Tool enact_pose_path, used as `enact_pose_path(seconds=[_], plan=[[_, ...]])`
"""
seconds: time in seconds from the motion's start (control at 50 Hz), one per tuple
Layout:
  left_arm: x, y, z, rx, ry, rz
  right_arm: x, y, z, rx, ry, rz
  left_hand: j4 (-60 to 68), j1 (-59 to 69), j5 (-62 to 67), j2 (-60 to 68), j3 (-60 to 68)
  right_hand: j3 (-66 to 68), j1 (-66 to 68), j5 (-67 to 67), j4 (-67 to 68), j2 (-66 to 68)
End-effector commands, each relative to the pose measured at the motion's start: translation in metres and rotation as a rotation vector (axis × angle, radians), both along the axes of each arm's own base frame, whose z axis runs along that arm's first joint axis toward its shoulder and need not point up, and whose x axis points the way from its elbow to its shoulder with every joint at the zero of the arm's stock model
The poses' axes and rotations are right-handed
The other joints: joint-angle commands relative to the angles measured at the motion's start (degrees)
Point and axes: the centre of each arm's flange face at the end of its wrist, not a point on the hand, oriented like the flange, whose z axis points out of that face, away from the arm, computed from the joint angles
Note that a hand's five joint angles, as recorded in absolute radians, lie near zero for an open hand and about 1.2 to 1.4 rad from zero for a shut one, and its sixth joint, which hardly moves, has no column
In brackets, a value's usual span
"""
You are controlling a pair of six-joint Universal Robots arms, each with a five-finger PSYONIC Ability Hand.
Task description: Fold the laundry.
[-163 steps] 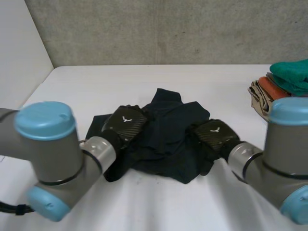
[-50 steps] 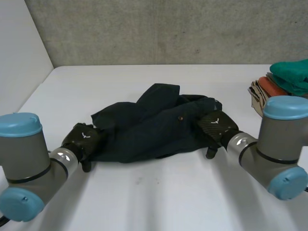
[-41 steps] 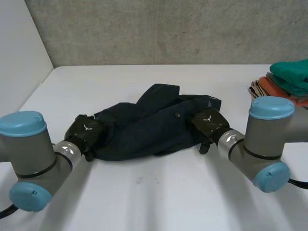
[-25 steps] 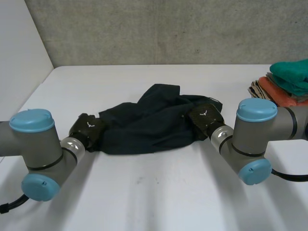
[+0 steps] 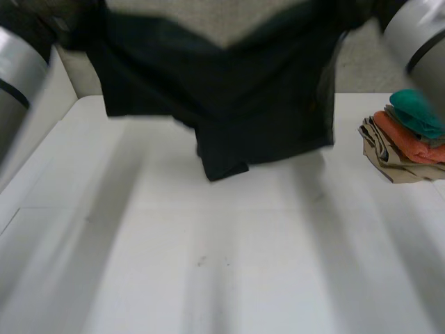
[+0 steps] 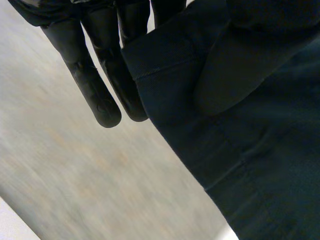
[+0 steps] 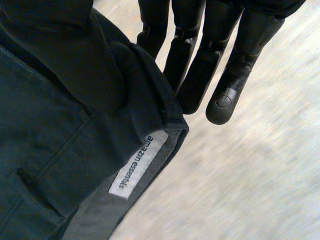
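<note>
A dark navy garment (image 5: 229,104) hangs spread in the air above the far part of the white table (image 5: 222,278), its lower hem just over the surface. My left arm (image 5: 14,62) and right arm (image 5: 417,35) hold it up by its two top corners. My left hand (image 6: 100,75) pinches one top corner of the garment (image 6: 250,150) between straight fingers and thumb. My right hand (image 7: 225,75) pinches the other corner of the garment (image 7: 60,150) the same way, by a white brand label (image 7: 140,165).
A stack of folded cloths (image 5: 407,139), green on orange on beige, lies at the table's right edge. A grey wall (image 5: 222,28) stands behind the table, a white side panel (image 5: 42,104) at the left.
Both hands closed on the garment's ends where it lay bunched on the table, then rose quickly. The garment now hangs stretched between them in the air.
</note>
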Motion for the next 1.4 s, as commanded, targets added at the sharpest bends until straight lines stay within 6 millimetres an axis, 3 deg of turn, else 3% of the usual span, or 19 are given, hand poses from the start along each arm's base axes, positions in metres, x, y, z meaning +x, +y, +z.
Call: enact_pose_path(seconds=[0.02, 0.16, 0.28, 0.36, 0.48, 0.6, 0.64, 0.66, 0.68, 0.72, 0.76, 0.82, 0.92, 1.04, 1.14, 1.16, 1.2, 1.3, 1.4], plan=[[0.017, 0.038, 0.089, -0.208, 0.149, -0.024, -0.017, 0.038, 0.076, -0.185, -0.087, -0.002, 11.3, 14.9, 13.6, 11.4, 11.7, 12.2, 23.3, 13.7, 11.9, 12.5], [0.018, 0.041, 0.098, -0.232, 0.161, -0.030, -0.016, 0.039, 0.070, -0.138, -0.073, -0.004, 11.3, 14.9, 13.6, 11.4, 11.7, 12.2, 23.3, 13.7, 11.9, 12.5], [0.011, 0.016, 0.083, -0.189, 0.146, -0.020, -0.007, 0.018, 0.042, -0.058, -0.049, -0.034, 11.3, 14.9, 13.6, 11.4, 11.7, 12.2, 23.3, 13.7, 11.9, 12.5], [0.003, -0.015, 0.059, -0.124, 0.120, -0.013, 0.002, -0.005, 0.011, 0.015, -0.018, -0.050, 11.3, 14.9, 13.6, 11.4, 11.7, 12.2, 23.3, 13.7, 11.9, 12.5], [-0.020, -0.084, -0.003, -0.017, 0.083, -0.005, 0.023, -0.058, -0.059, 0.129, 0.024, -0.097, 11.3, 14.9, 13.6, 11.4, 11.7, 12.2, 23.3, 13.7, 11.9, 12.5], [-0.042, -0.151, -0.054, -0.045, 0.094, 0.008, 0.041, -0.111, -0.106, 0.008, -0.061, -0.180, 11.3, 14.9, 13.6, 11.4, 11.7, 12.2, 23.3, 13.7, 11.9, 12.5], [-0.048, -0.162, -0.063, -0.061, 0.098, 0.000, 0.046, -0.121, -0.117, -0.034, -0.082, -0.178, -3.7, -0.1, -1.4, -3.6, -3.3, 10.0, 21.2, 11.6, 9.8, 10.4], [-0.050, -0.166, -0.068, -0.067, 0.100, -0.002, 0.049, -0.125, -0.125, -0.047, -0.089, -0.176, -21.0, -17.4, -18.6, -20.8, -20.5, -8.6, 2.5, -7.1, -8.9, -8.3], [-0.053, -0.173, -0.075, -0.082, 0.106, -0.001, 0.053, -0.132, -0.137, -0.071, -0.099, -0.169, -58.7, -55.1, -56.4, -58.6, -58.3, -57.8, -46.7, -56.3, -58.1, -57.5], [-0.058, -0.176, -0.077, -0.101, 0.115, -0.009, 0.056, -0.136, -0.144, -0.078, -0.101, -0.166, -54.0, -50.4, -51.6, -53.8, -53.5, -57.8, -46.7, -56.3, -58.1, -57.5], [-0.059, -0.177, -0.076, -0.121, 0.125, -0.007, 0.057, -0.136, -0.151, -0.062, -0.089, -0.164, -58.7, -55.1, -56.4, -58.6, -58.3, -57.8, -46.7, -56.3, -58.1, -57.5], [-0.061, -0.173, -0.077, -0.111, 0.124, -0.012, 0.058, -0.130, -0.149, -0.043, -0.077, -0.154, -58.7, -55.1, -56.4, -58.6, -58.3, -57.8, -46.7, -56.3, -58.1, -57.5], [-0.054, -0.147, -0.066, -0.066, 0.109, -0.015, 0.047, -0.103, -0.124, 0.025, -0.030, -0.140, -58.7, -55.1, -56.4, -58.6, -58.3, -57.8, -46.7, -56.3, -58.1, -57.5], [-0.045, -0.110, -0.086, 0.064, 0.061, -0.022, 0.032, -0.063, -0.121, 0.171, 0.066, -0.075, -55.5, -51.9, -53.2, -55.3, -55.0, -57.8, -46.7, -56.3, -58.1, -57.5], [-0.032, -0.059, -0.103, 0.211, 0.007, -0.029, 0.012, -0.020, -0.139, 0.377, 0.178, -0.014, -38.0, -34.4, -35.7, -37.9, -37.6, -57.8, -46.7, -56.3, -58.1, -57.5], [-0.029, -0.039, -0.115, 0.288, -0.025, -0.038, 0.008, -0.016, -0.144, 0.406, 0.192, -0.013, -34.5, -30.8, -32.1, -34.3, -34.0, -55.4, -44.3, -53.9, -55.7, -55.1], [-0.026, -0.021, -0.125, 0.353, -0.050, -0.046, 0.000, -0.010, -0.154, 0.469, 0.219, -0.018, -34.0, -30.3, -31.6, -33.8, -33.5, -51.6, -40.4, -50.0, -51.8, -51.2], [-0.013, 0.039, -0.165, 0.594, -0.147, -0.070, -0.021, 0.009, -0.187, 0.618, 0.306, 0.001, -19.4, -15.7, -17.0, -19.2, -18.9, -29.7, -18.6, -28.2, -30.0, -29.4], [-0.004, 0.063, -0.191, 0.736, -0.178, -0.074, -0.028, 0.023, -0.210, 0.654, 0.406, 0.078, -13.4, -9.8, -11.1, -13.3, -13.0, -13.9, -2.7, -12.3, -14.2, -13.5]])
